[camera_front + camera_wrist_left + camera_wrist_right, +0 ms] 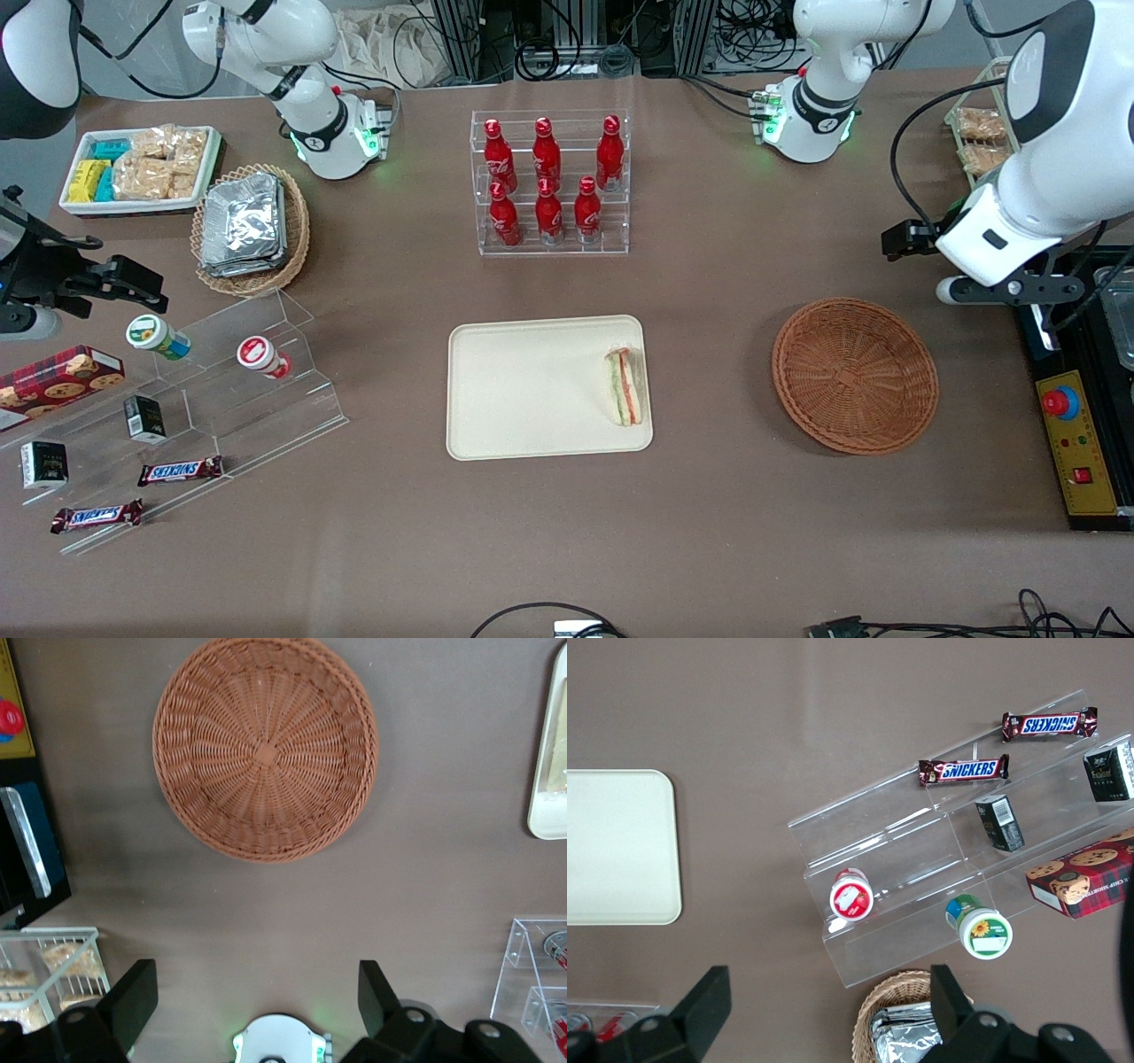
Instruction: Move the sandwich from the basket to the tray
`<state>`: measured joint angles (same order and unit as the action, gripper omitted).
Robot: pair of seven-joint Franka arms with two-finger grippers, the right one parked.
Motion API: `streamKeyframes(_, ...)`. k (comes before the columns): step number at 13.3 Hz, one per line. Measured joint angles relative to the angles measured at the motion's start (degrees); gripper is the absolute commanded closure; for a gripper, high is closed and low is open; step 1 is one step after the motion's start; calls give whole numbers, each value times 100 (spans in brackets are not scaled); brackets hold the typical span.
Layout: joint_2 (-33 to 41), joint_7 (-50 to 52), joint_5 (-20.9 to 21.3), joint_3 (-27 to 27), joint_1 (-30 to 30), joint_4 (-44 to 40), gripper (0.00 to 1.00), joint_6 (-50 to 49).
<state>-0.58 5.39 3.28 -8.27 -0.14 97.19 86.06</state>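
The sandwich point(625, 386) is a pale wedge with green and orange-red layers, and it lies on the cream-beige tray point(532, 390) near the rim closest to the basket. The reddish-brown wicker basket point(855, 374) is empty and stands beside the tray, toward the working arm's end of the table. The basket also shows in the left wrist view point(266, 749), along with a strip of the tray's rim point(547, 780). My left gripper point(905, 239) is raised above the table, a little farther from the front camera than the basket. In the left wrist view the gripper point(257, 997) is open and empty.
A clear rack of red bottles point(551, 182) stands farther from the front camera than the tray. A control box with a red button point(1076, 443) and a wire rack of bagged snacks point(979, 137) sit at the working arm's end. A clear stepped display point(177, 425) stands toward the parked arm's end.
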Motion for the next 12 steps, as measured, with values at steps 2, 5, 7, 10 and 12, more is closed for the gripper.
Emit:
streamKeyframes(2, 65, -89, 0, 0, 0, 75, 0, 466)
streamKeyframes(5, 69, -136, -3, 0, 0, 100, 0, 798)
streamKeyframes(7, 69, -233, -3, 0, 1, 102, 0, 807)
streamKeyframes(10, 69, -319, -3, 6, 10, 104, 0, 807)
streamKeyframes(12, 69, -320, -3, 6, 11, 107, 0, 805)
